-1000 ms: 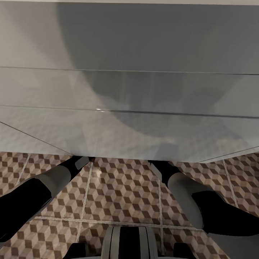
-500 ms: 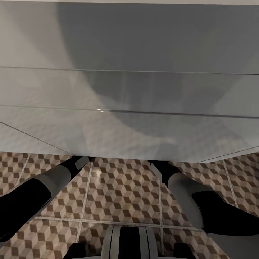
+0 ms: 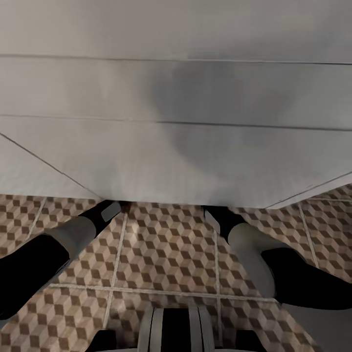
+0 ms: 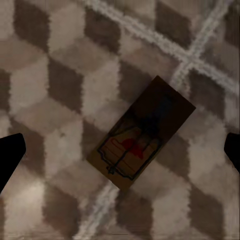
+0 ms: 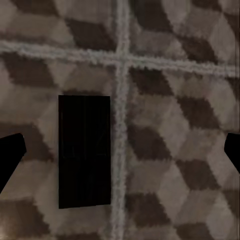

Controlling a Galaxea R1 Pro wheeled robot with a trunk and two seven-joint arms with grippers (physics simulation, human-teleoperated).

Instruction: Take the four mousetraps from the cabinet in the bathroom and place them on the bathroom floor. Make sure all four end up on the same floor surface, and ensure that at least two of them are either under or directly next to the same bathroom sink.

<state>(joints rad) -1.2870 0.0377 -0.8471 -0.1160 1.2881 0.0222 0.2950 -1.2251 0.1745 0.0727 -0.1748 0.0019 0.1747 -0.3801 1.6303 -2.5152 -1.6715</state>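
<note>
A big white sink (image 3: 176,146) blocks the head view — both arms reach under it. The left gripper (image 4: 120,155) is spread wide over 1 mousetrap (image 4: 141,132) lying flat on the bathroom floor (image 4: 45,85). The right gripper (image 5: 120,155), wide too, hangs over a dark mousetrap (image 5: 84,151) at 9 o'clock of a grout line (image 5: 120,125).
</note>
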